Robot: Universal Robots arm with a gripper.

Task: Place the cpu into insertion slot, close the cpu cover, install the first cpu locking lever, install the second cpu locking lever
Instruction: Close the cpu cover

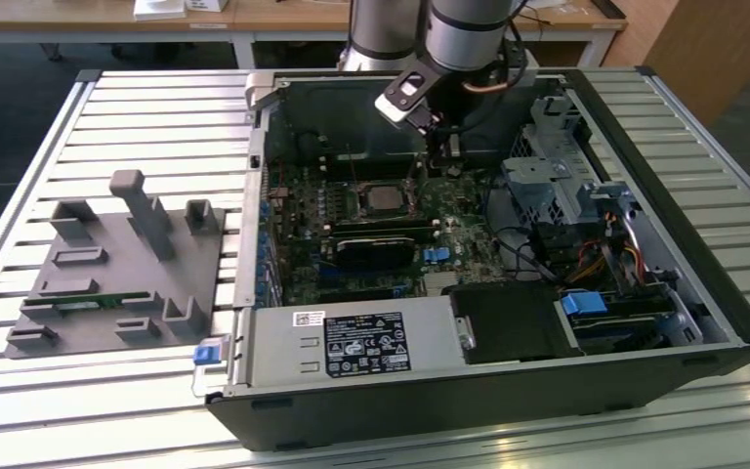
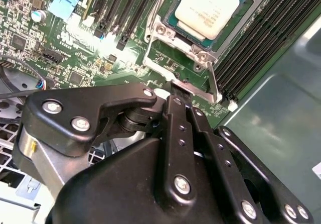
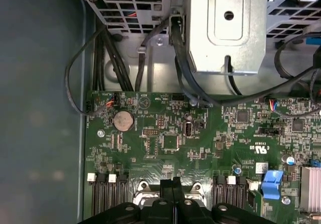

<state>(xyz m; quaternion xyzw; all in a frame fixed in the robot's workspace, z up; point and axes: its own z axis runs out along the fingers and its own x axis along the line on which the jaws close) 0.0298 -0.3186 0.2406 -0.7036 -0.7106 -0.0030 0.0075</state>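
Note:
The cpu [image 2: 205, 8] lies flat in the insertion slot [image 2: 176, 27], silver face up; in the exterior view the cpu [image 1: 382, 198] sits mid-motherboard. The silver cpu cover [image 2: 159, 38] stands open at the socket's edge. The raised cover's free edge reaches my fingertips. My gripper [image 2: 175, 91] is shut, with black fingers pressed together and tips at that cover edge. In the first wrist view the gripper [image 3: 173, 183] sits between two socket screws. In the exterior view the gripper [image 1: 451, 156] hangs just to the right of the socket.
Long black memory slots [image 2: 251, 48] flank the socket. A metal drive cage [image 1: 551, 176] with cables stands at the exterior view's right, a power supply [image 1: 343, 342] at the case front. A grey fixture [image 1: 114, 264] rests on the slatted table at the left.

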